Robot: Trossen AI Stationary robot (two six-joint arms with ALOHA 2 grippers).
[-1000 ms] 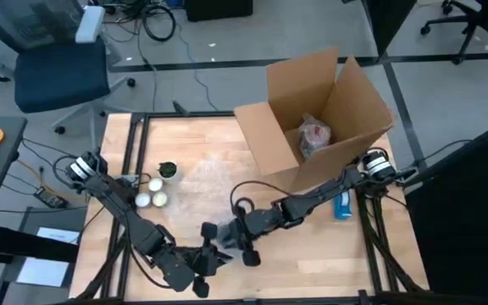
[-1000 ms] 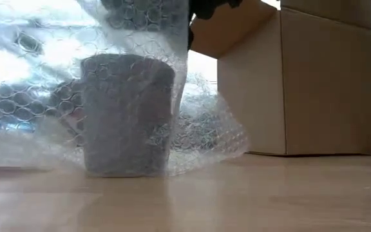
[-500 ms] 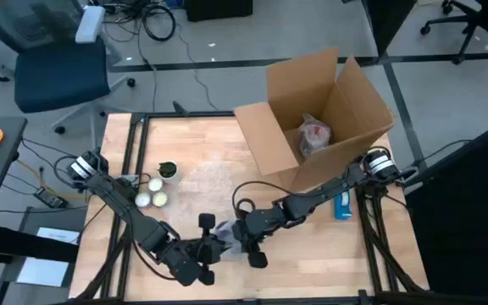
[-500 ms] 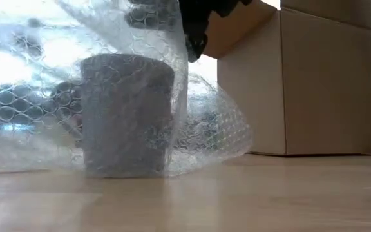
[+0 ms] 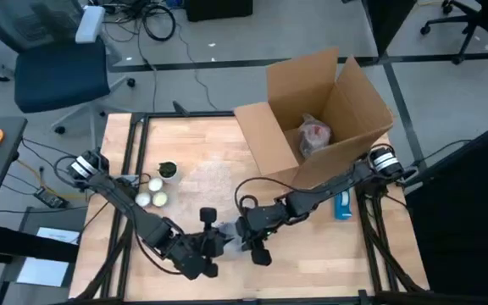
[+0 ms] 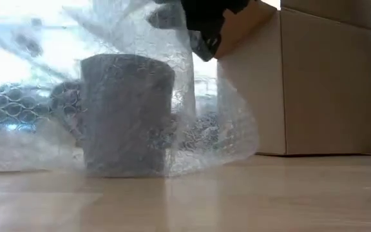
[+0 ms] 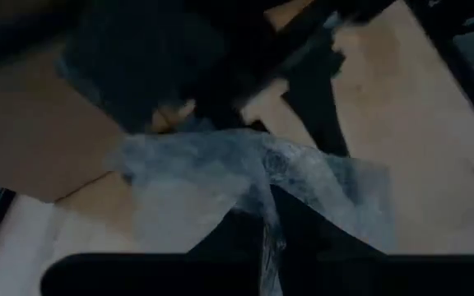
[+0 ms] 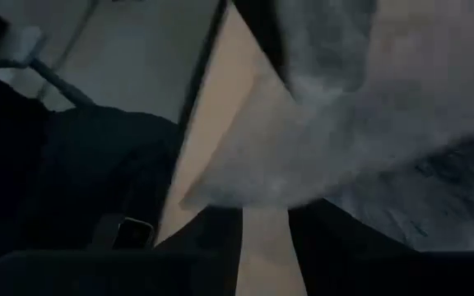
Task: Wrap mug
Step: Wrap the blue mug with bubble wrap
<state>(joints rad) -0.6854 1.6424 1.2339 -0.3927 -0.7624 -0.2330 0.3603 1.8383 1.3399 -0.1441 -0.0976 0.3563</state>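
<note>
A grey, slightly tapered mug [image 6: 127, 115] stood upright on the pale wooden counter [image 5: 312, 254], near its front edge and about midway along it — mouth up, long axis vertical, its handle showing on the side away from the box in the low view. A clear sheet of bubble wrap [image 6: 198, 122], dimpled and crinkly, was draped over and around the mug, rising in a peak above it and spilling onto the counter on both sides.

The left gripper [image 5: 200, 247] lay low at the front edge, just beside the bundle; in its wrist view its fingers [image 7: 245, 238] were pinched on a bunched fold of the wrap [image 7: 253, 177]. The right gripper [image 5: 251, 241] sat against the bundle's other side, its dark body hanging over the peak of wrap in the low view; its fingers' opening could not be told.

Behind, toward the counter's far right corner, stood an open brown cardboard box [image 5: 320, 119] with flaps raised and a wrapped item inside. Near the left edge lay three white balls [image 5: 152, 193] and a small dark green round thing [image 5: 168, 170].
</note>
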